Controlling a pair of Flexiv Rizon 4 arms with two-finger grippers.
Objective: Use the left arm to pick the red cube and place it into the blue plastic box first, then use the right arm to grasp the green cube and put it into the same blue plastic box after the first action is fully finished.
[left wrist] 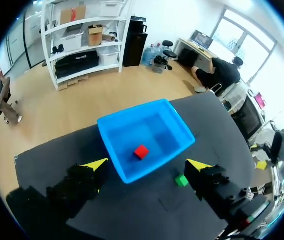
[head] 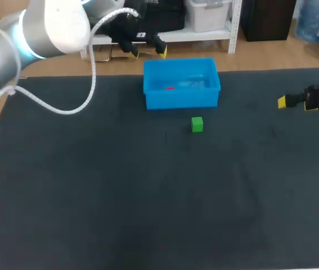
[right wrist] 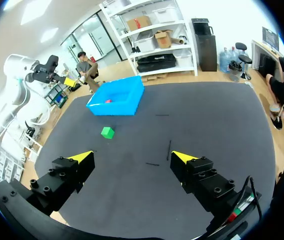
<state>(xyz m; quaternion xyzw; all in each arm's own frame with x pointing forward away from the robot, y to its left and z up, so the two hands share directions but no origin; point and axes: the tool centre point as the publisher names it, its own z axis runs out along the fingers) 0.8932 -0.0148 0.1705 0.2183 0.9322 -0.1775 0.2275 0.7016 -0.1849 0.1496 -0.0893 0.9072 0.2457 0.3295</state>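
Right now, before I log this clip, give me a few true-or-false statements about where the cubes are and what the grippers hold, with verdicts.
1. The red cube lies inside the blue box. True.
2. The green cube is in the box too. False: it sits on the table, just outside the box's near wall.
3. The left gripper is shut on the red cube. False: it is open and empty.
4. The right gripper is open, well apart from the green cube. True.
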